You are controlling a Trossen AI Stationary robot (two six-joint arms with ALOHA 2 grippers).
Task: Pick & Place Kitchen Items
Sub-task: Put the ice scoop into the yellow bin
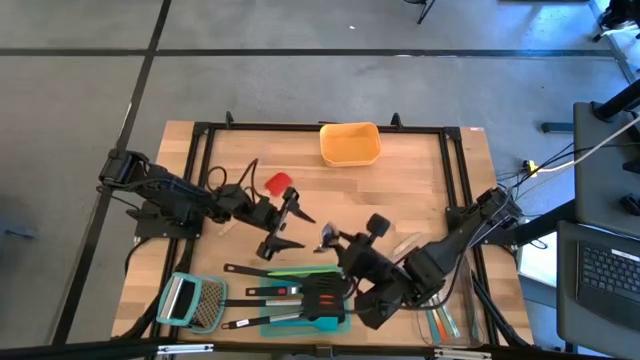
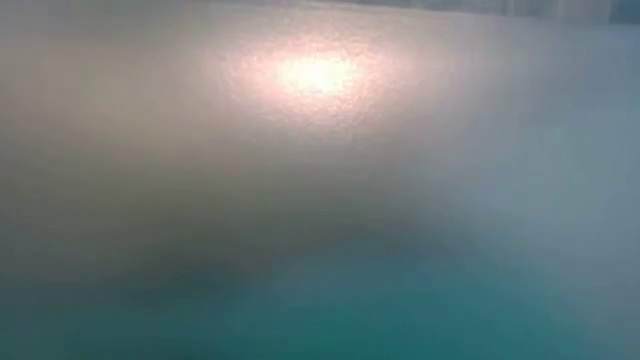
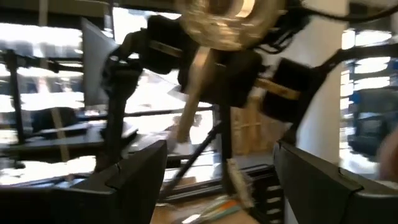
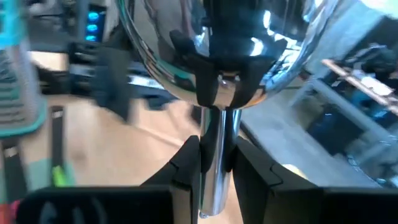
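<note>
**Scoop held over mid-surface**

I see the right gripper (image 4: 216, 163) with its jaws clamped on the silver scoop's (image 4: 217, 56) handle, the long axis running straight out from the jaws and the bowl leading. It hangs above the wooden surface (image 1: 420, 180). My left gripper (image 1: 288, 222) faces it nearby, jaws spread wide and empty.

high view: even, soft daylight, sharp, faint shadows | low view: wholly blurred haze, bright glare patch upper centre, teal cast below | left wrist view: motion blur, backlit windows blown out | right wrist view: mirror glare, background smeared
</note>
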